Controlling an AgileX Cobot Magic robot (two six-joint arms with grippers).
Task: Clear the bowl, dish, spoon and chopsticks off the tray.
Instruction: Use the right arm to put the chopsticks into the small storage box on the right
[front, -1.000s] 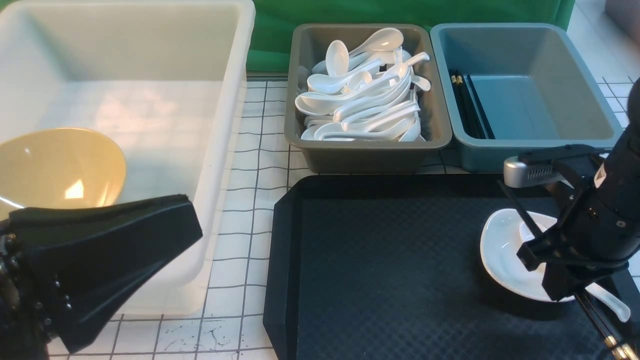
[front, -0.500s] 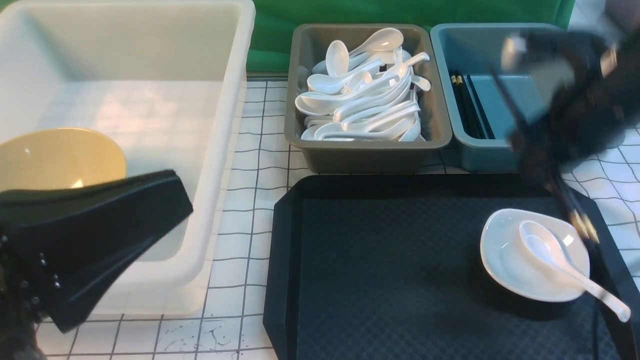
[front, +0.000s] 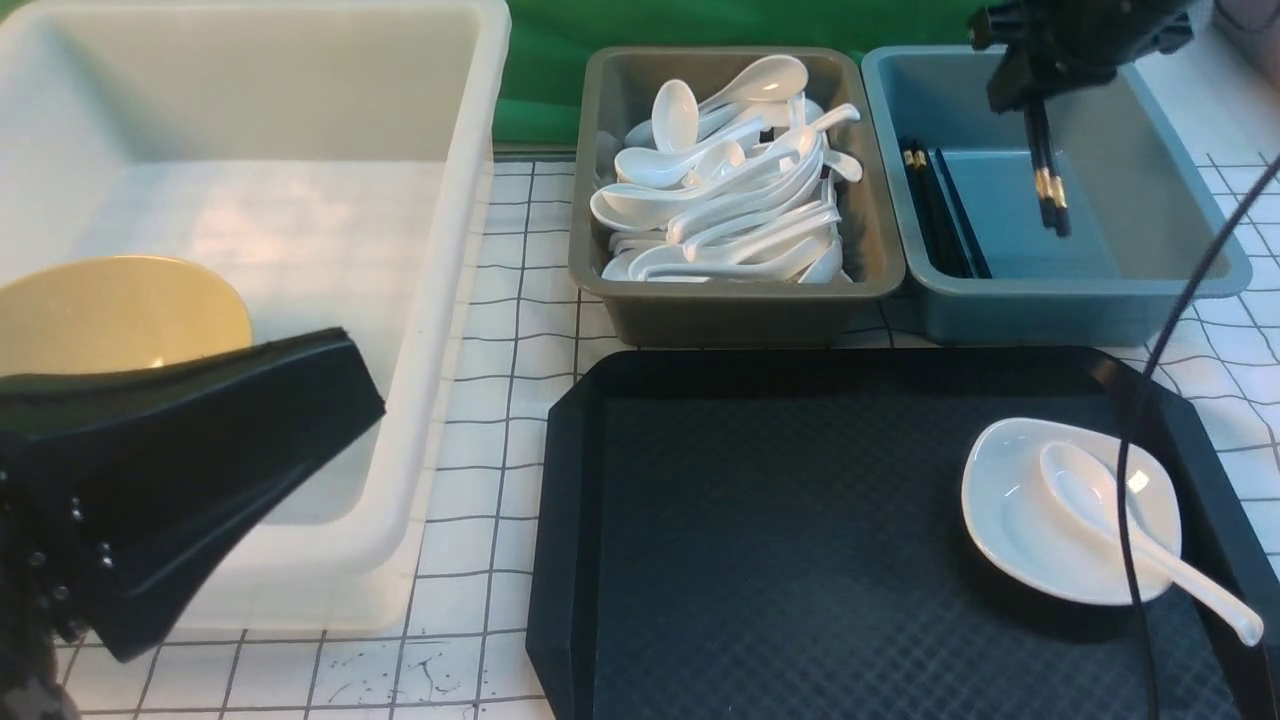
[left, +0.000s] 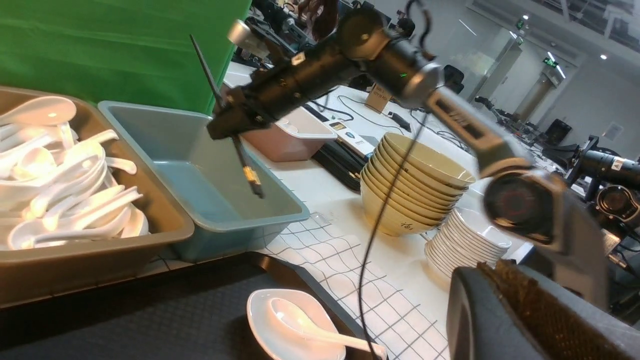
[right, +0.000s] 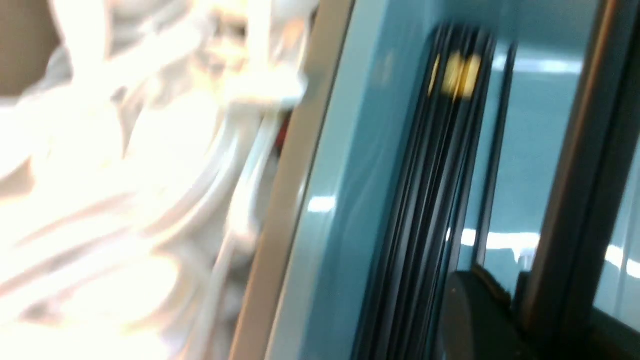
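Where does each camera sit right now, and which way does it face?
Front: between the arms, facing forward over the tray; left arm low left, right tool top right.
Left wrist: on the left arm, facing across to the right arm above the blue bin; its own arm shows.
Right wrist: on the right arm, looking down into that bin, blurred; its tool's dark edge shows.
Front and left wrist share dish, spoon, held chopsticks.

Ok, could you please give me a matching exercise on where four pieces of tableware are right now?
Things: 1 large mustard-yellow bowl; 2 small white rounded-square dish; 3 white soup spoon; 4 pair of black chopsticks.
Places: A held in the right tool above the blue-grey bin; B resting in the dish; C inside the white translucent tub; D directly on the flat black plastic tray.
Pairs: 1-C, 2-D, 3-B, 4-A.
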